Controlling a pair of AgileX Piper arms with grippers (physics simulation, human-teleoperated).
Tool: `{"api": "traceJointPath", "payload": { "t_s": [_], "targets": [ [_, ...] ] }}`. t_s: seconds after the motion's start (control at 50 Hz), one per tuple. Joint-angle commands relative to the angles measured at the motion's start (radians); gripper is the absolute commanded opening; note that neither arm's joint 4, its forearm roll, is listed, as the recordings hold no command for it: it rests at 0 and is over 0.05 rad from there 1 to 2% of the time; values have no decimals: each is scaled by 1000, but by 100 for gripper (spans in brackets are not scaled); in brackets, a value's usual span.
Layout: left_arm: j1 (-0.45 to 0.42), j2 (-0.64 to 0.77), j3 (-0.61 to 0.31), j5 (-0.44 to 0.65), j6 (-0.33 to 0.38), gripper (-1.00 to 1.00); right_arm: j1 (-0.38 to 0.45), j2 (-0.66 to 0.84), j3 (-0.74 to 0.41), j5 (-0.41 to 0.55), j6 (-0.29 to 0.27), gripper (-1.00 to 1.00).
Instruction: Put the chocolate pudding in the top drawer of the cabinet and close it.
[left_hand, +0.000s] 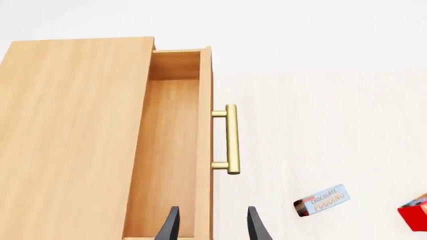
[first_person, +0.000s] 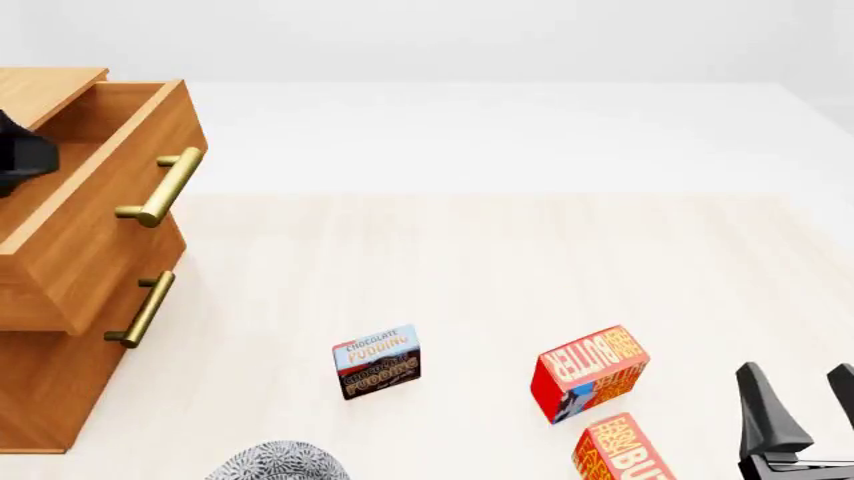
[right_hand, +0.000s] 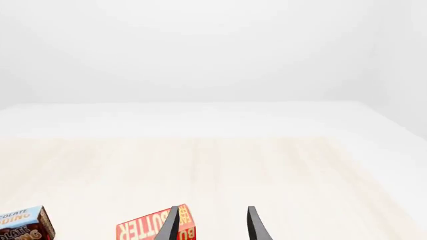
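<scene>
The chocolate pudding stands on the table in front of the cabinet, apart from both grippers; it also shows as the pudding and the pudding. The top drawer is pulled out, brass handle forward, and its inside holds nothing that I can see. My left gripper hovers open over the drawer's front wall, holding nothing. A dark part of the left arm shows above the drawer. My right gripper stands open and empty at the near right.
Two red-orange BUTTER boxes lie between the pudding and the right gripper; one butter box sits just before the right fingers. The second drawer's handle is below. A grey patterned object sits at the near edge.
</scene>
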Motion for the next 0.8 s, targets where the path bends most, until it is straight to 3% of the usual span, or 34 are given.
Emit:
{"api": "traceJointPath", "payload": {
  "t_s": [0.02, 0.4, 0.8],
  "targets": [
    [-5, 23, 74, -50, -21, 100, 0, 1, 0, -1, 0, 100],
    [10, 41, 171, -137, -14, 100, 0, 2, 1, -3, 0, 100],
    [-26, 33, 270, -188, -52, 100, 0, 0, 1, -1, 0, 100]
  ]
}}
